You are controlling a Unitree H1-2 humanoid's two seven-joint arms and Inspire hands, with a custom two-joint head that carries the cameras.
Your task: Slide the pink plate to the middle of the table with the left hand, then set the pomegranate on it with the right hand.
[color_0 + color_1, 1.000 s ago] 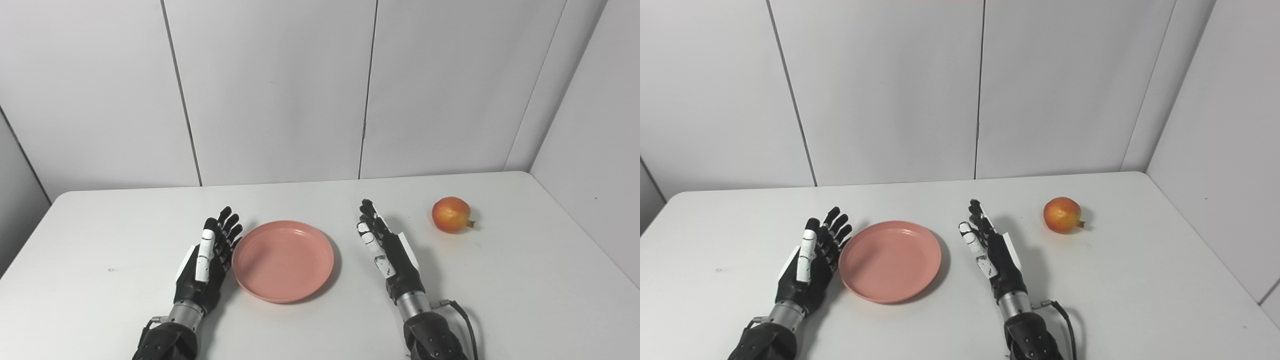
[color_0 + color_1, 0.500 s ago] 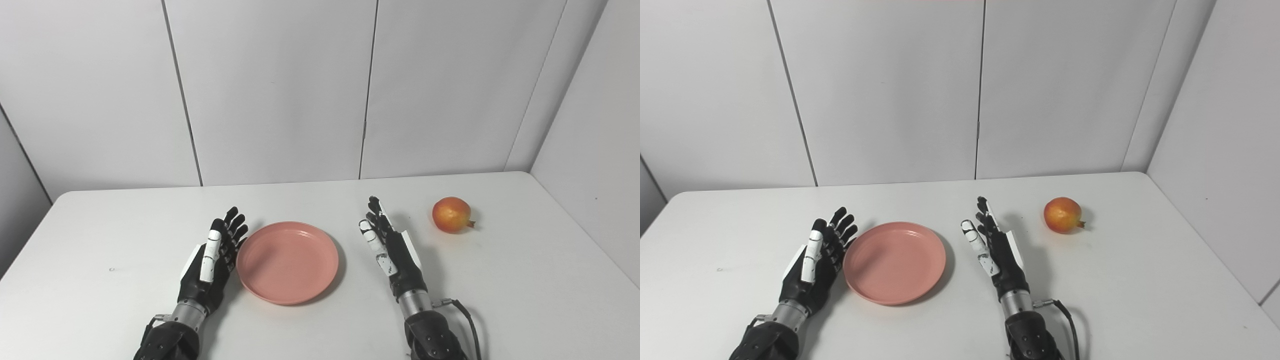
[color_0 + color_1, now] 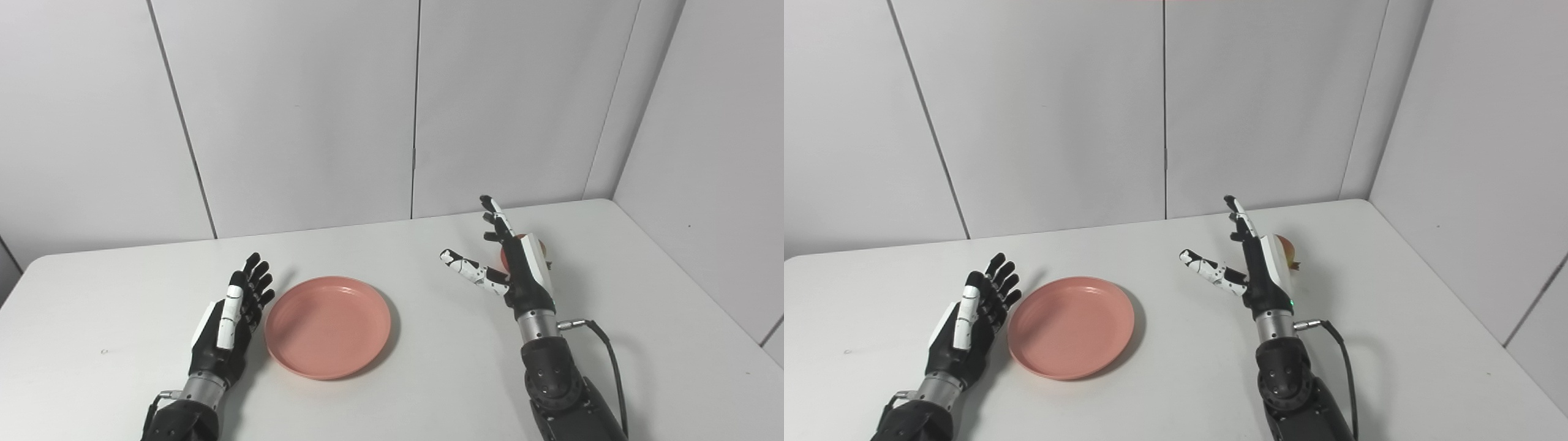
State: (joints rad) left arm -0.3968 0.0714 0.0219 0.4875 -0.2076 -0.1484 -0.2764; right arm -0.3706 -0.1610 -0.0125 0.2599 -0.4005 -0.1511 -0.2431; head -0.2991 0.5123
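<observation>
The pink plate point(image 3: 327, 326) lies flat on the white table point(image 3: 122, 294), a little left of centre. My left hand point(image 3: 229, 321) is open and rests edge-on just left of the plate, close to its rim. My right hand point(image 3: 511, 269) is open, raised above the table with the thumb spread to the left, right of the plate. The pomegranate point(image 3: 1286, 250) sits on the table just behind the right hand and is mostly hidden by it; only a red-orange edge shows.
White wall panels point(image 3: 306, 110) stand along the table's back edge and a side wall point(image 3: 723, 153) along its right edge. A black cable point(image 3: 612, 367) runs from the right wrist.
The camera has turned to the right. My right hand has lifted and moved right toward the pomegranate, spreading its thumb, and now covers it. The left hand and plate have stayed about where they were.
</observation>
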